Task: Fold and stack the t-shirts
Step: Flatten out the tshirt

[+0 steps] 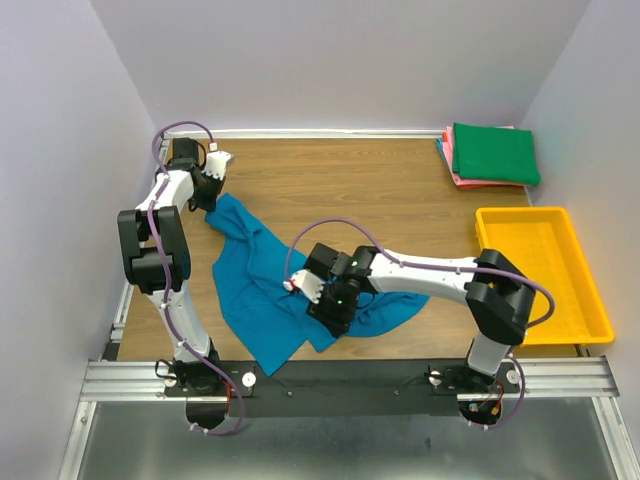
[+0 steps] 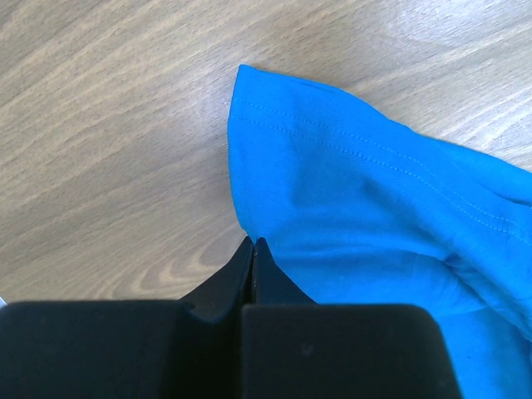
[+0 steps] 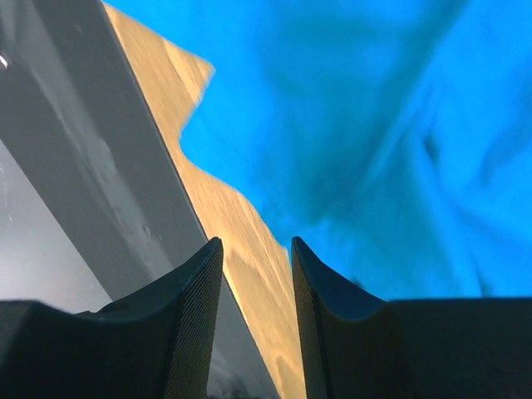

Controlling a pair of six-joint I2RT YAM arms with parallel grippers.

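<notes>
Top view: green shirt [image 1: 495, 153] folded atop pink shirts [image 1: 468, 181], stacked at 1 o'clock; tray [image 1: 520, 211] at 3. Teal shirt [image 1: 255, 290] lies rumpled centre-left, unfolded; likely the last one left.

Left wrist: left gripper [image 2: 253, 249] pressed together on its hem.

Right wrist: right gripper [image 3: 256, 266] spread, empty, over cloth by the table's [image 3: 208, 166] 6 o'clock edge.

Right gripper [image 3: 255, 243]: dark fingers parted, nothing between them. Wrinkled blue shirt [image 3: 374, 125] fills upper right, its edge just beside one finger. Wooden table [image 3: 229, 208] strip shows through gap. Grey rail [image 3: 91, 166] at left.
</notes>
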